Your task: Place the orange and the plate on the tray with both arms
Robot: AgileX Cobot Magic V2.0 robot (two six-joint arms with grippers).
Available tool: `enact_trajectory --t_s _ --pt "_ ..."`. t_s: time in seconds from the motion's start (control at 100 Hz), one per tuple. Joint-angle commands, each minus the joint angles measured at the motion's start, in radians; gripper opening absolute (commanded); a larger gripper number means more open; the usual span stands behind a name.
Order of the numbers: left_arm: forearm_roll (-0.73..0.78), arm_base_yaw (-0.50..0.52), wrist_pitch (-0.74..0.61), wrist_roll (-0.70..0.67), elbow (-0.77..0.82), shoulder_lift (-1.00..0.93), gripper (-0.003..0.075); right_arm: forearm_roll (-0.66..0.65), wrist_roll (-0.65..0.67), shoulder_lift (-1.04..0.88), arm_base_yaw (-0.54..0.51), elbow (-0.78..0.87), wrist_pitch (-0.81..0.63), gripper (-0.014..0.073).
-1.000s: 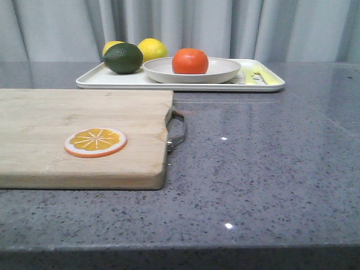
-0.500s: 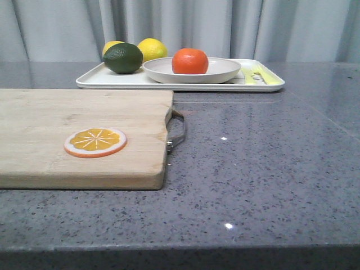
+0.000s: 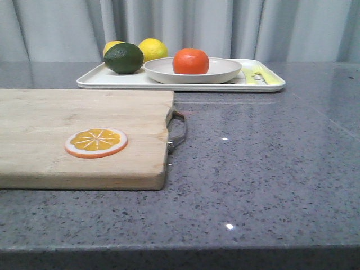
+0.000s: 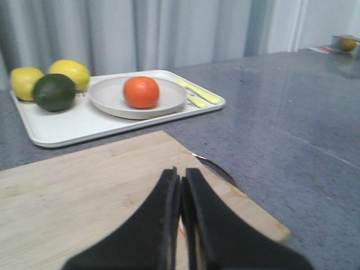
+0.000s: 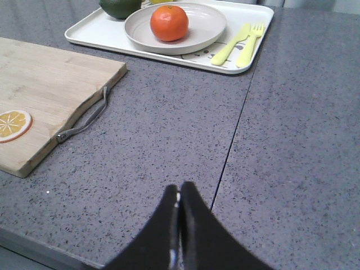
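The orange [image 3: 190,61] rests in the cream plate [image 3: 225,73], and the plate stands on the white tray [image 3: 95,80] at the back of the table. Both wrist views show the same: orange [image 4: 141,91] in plate [image 4: 107,95] on tray [image 4: 67,126], and orange [image 5: 169,23] in plate [image 5: 211,25] on tray [image 5: 93,31]. My left gripper [image 4: 180,175] is shut and empty, over the wooden board, well short of the tray. My right gripper [image 5: 179,189] is shut and empty above the grey table, far from the tray. Neither arm shows in the front view.
A dark green fruit [image 3: 123,58] and two lemons [image 3: 153,49] sit on the tray's left part; yellow-green cutlery [image 3: 256,73] lies at its right end. A wooden cutting board [image 3: 62,118] with a metal handle [image 3: 178,130] carries an orange slice [image 3: 95,142] at the front left.
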Motion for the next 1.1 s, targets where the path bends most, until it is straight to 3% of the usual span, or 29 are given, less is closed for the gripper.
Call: enact_trajectory --t_s 0.0,0.46,0.77,1.09 --pt "0.002 0.075 -0.125 -0.007 0.009 -0.028 -0.0020 0.008 -0.006 0.008 0.000 -0.024 -0.069 -0.0067" --pt "0.027 0.468 -0.129 -0.007 0.184 -0.256 -0.0020 0.008 -0.006 0.008 0.000 -0.024 -0.069 -0.0067" --pt "0.061 0.596 -0.129 -0.007 0.285 -0.377 -0.0020 0.008 -0.006 0.008 0.000 -0.024 -0.069 -0.0067" --pt "0.064 0.683 -0.089 -0.007 0.287 -0.380 -0.0020 0.008 -0.006 0.008 0.000 -0.024 -0.069 -0.0067"
